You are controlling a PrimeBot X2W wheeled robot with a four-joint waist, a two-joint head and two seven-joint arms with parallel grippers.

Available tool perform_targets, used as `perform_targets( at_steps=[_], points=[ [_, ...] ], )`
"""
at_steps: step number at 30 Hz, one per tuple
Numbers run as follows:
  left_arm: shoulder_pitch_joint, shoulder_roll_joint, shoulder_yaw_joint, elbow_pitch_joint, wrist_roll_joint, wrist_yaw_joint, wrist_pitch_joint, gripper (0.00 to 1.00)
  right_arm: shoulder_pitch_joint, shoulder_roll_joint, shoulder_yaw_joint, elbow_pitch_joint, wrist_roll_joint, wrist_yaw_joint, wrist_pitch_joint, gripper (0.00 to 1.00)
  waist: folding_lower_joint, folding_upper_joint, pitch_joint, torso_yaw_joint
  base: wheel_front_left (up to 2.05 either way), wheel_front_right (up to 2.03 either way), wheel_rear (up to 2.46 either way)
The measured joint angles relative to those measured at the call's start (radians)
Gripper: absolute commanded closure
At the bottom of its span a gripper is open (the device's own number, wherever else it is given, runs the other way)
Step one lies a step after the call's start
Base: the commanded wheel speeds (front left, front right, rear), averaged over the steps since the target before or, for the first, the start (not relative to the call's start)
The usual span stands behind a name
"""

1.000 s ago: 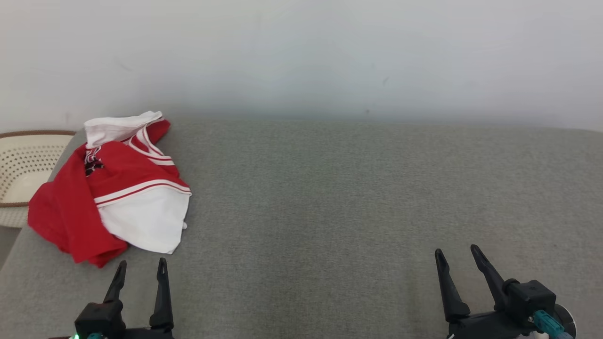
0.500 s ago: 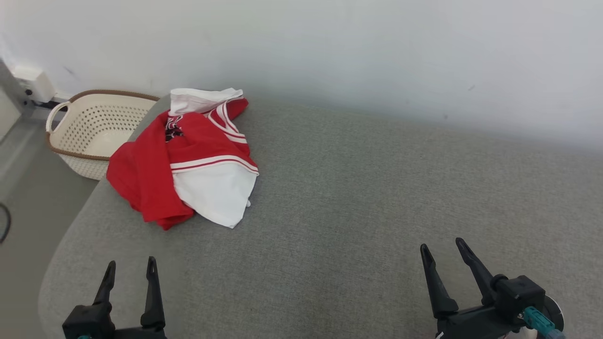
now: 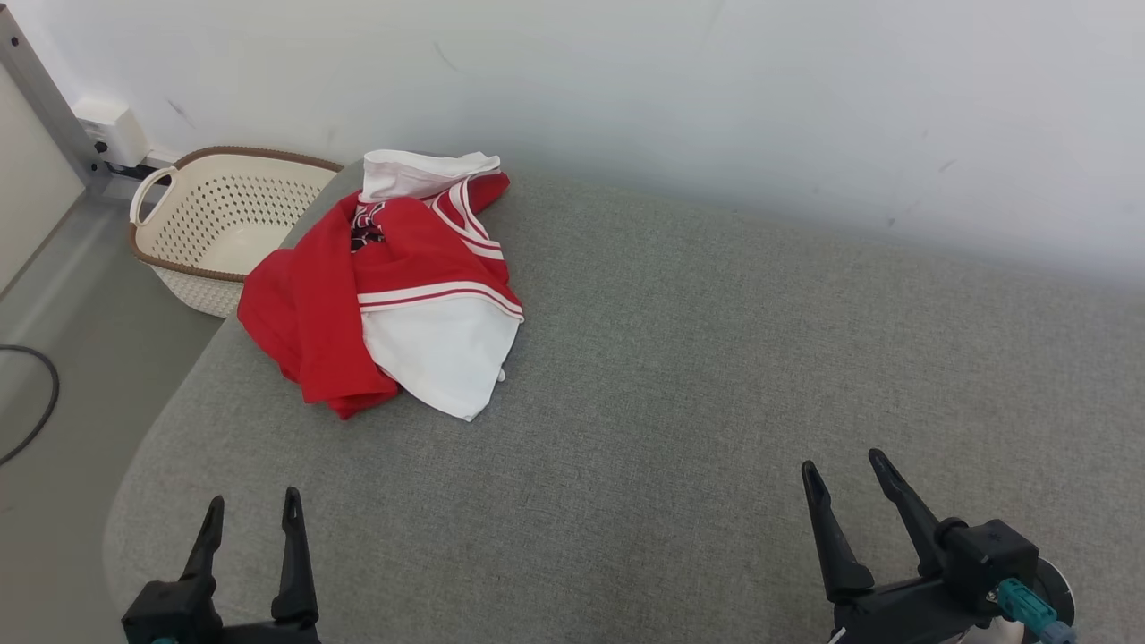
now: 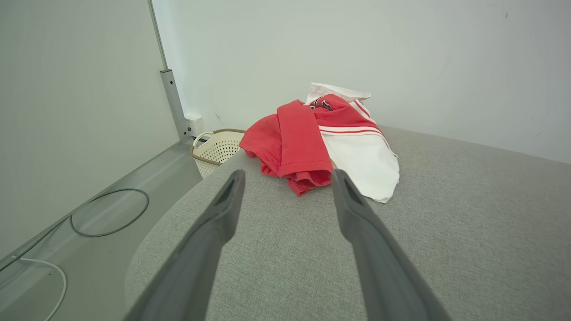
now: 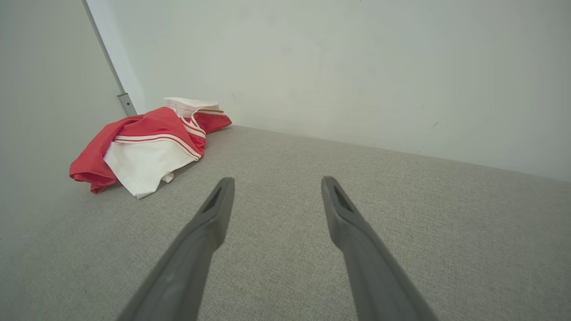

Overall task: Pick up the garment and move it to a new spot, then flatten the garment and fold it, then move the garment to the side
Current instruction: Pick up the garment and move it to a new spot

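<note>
A red and white garment (image 3: pixel 394 286) lies crumpled at the far left corner of the grey padded surface (image 3: pixel 680 376). The left wrist view has the garment (image 4: pixel 321 138) just past my fingers, and the right wrist view has the garment (image 5: pixel 147 147) far off to the left. My left gripper (image 3: pixel 252 501) is open near the front left edge, well short of the cloth. My right gripper (image 3: pixel 841 465) is open at the front right, over bare grey fabric. Nothing is between either pair of fingers.
A cream perforated basket (image 3: pixel 224 224) with a brown rim stands on the floor beside the surface's far left corner, against the white wall. A dark cable (image 3: pixel 36 402) loops on the floor at the left. The surface's left edge curves down near my left gripper.
The head camera has turned left, so the garment and basket sit further right in the picture and the floor shows. Both grippers stay open; the garment lies as before.
</note>
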Motion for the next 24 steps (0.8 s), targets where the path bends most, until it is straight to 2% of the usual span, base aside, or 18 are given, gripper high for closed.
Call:
perform_targets(
  at_steps=[10, 15, 20, 24],
  points=[
    [-0.012, -0.001, -0.001, -0.007, -0.012, 0.009, -0.002, 0.00, -0.003, -0.006, -0.004, -0.002, 0.003, 0.000, 0.005, 0.00, 0.0000, 0.0000, 0.015, 0.005, 0.00, 0.00, 0.00],
    [-0.094, 0.016, 0.007, -0.048, -0.019, 0.007, 0.011, 0.00, -0.008, -0.017, -0.006, -0.022, 0.003, 0.000, 0.017, 0.00, 0.0000, 0.0000, 0.037, 0.006, 0.00, 0.00, 0.00],
    [-0.242, 0.053, 0.014, -0.062, -0.036, -0.020, 0.075, 0.00, -0.026, -0.044, -0.003, -0.047, 0.003, 0.000, 0.033, 0.00, 0.0000, 0.0000, 0.073, -0.004, 0.00, 0.00, 0.00],
    [-0.371, 0.077, 0.014, 0.003, -0.071, -0.057, 0.151, 0.00, -0.044, -0.067, -0.003, -0.073, 0.006, 0.000, 0.046, 0.00, 0.0000, 0.0000, 0.110, -0.021, 0.00, 0.00, 0.00]
  ],
)
